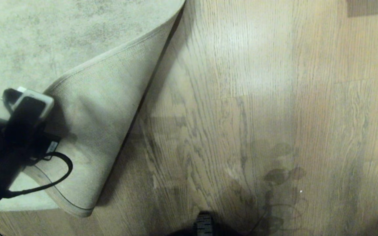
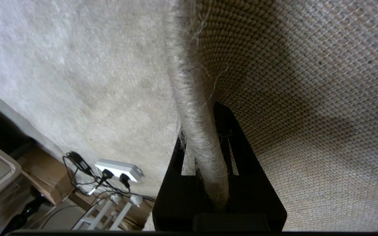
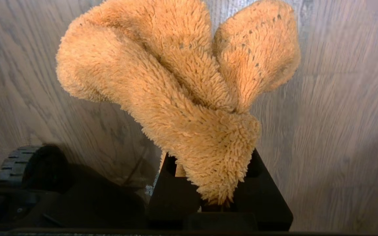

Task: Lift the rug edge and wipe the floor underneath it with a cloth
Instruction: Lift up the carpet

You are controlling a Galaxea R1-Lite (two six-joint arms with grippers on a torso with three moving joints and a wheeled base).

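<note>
Pinching the rug edge folded back at the floor's left side, the left gripper should hold steady while the right gripper's fingers, clamped on the cloth, sweep the bared boards.

Light brown wood-plank floor with a slight sheen fills the right and middle of the scene. A pale grey mottled rug lies on it at the left. The rug edge is folded back over the rug, showing beige woven backing, leaving bare boards beside it.
</note>
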